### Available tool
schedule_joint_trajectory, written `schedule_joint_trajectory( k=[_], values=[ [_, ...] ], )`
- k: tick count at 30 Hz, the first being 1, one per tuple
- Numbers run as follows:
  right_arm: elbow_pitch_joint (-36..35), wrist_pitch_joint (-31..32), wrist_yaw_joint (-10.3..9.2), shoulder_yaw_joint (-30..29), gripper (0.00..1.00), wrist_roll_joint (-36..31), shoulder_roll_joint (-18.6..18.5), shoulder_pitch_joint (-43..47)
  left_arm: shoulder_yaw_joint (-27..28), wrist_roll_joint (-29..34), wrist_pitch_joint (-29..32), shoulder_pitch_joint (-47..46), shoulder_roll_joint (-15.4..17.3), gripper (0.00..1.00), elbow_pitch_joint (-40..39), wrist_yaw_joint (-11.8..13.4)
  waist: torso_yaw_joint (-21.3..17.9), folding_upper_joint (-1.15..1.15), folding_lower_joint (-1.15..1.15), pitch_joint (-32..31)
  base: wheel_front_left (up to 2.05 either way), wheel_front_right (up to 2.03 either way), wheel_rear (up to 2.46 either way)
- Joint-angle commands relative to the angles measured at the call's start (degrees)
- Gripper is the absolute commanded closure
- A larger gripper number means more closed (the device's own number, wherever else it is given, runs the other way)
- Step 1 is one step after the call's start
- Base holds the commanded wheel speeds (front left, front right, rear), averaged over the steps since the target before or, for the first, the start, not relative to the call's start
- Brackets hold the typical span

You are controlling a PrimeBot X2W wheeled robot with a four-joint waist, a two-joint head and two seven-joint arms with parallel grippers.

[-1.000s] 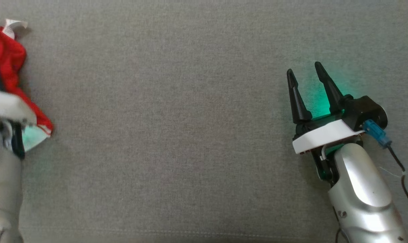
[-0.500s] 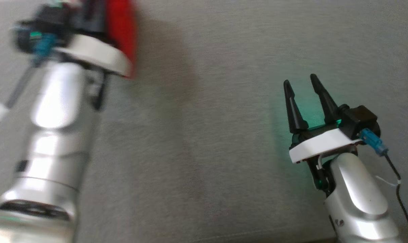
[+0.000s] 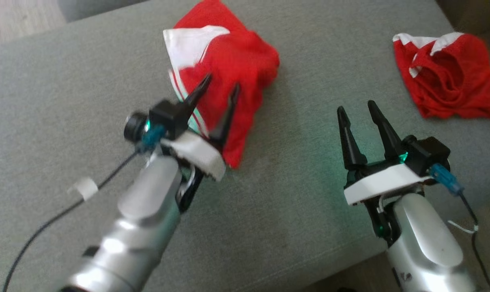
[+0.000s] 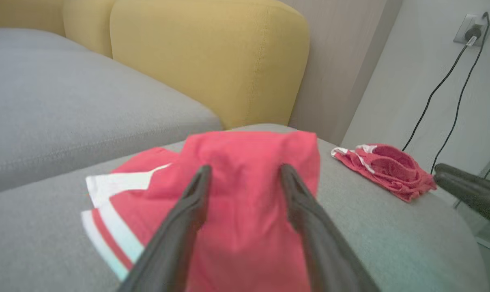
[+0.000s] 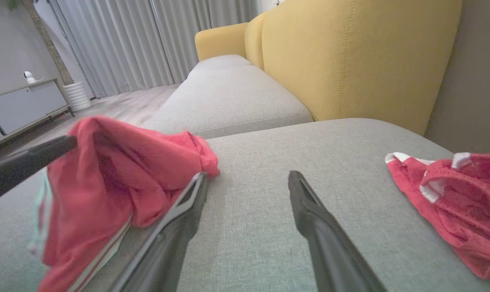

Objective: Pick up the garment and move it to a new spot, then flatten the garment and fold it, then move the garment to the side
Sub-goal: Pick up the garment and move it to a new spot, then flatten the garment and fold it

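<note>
Our L tool (image 3: 222, 80) is released, fingers spread just over the red/white garment (image 3: 245, 61), crumpled on the grey sofa cushion (image 3: 66, 81). R tool (image 3: 356, 105) also released, above cushion btw it & a 2nd red garment (image 3: 448, 77).

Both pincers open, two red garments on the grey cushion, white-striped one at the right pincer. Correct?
Wrong on one point: the white-striped red garment is at the left pincer, not the right pincer, which stands over bare grey cushion. The head view shows it. Both pincers are open, and the other red garment lies on the same cushion.
</note>
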Motion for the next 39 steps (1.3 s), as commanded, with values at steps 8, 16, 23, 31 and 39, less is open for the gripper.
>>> schedule_joint_trajectory(
  k=[8,16,23,31,39],
  values=[
    [-1.2,-0.4,-0.04,-0.8,0.0,-0.5,0.6,1.5,11.6,2.3,-0.5,11.6,2.3,0.0,-6.8,4.1,5.3,0.0,0.0,-3.9,0.0,0.0,0.0],
    [-0.6,-0.4,-0.04,-3.1,0.0,-1.9,0.6,3.1,26.5,8.0,-0.5,27.6,3.4,0.0,-18.5,6.3,11.2,0.0,0.0,-5.8,0.0,0.0,0.0],
    [0.2,-0.4,-0.04,-3.4,0.0,-2.4,0.6,3.8,36.0,11.6,-0.5,36.8,1.6,0.0,-25.1,6.0,13.8,0.0,0.0,-6.5,0.0,0.0,0.0],
    [1.8,-0.4,-0.04,-3.8,0.0,-3.1,0.6,5.1,41.9,14.2,-0.5,42.3,0.7,0.0,-28.8,4.8,15.8,0.0,0.0,-7.5,0.0,0.0,0.0],
    [2.4,-0.4,-0.04,-4.0,0.0,-3.4,0.6,5.6,40.6,12.2,-0.5,43.0,0.6,0.0,-29.2,5.6,16.3,0.0,0.0,-8.1,0.0,0.0,0.0]
  ],
)
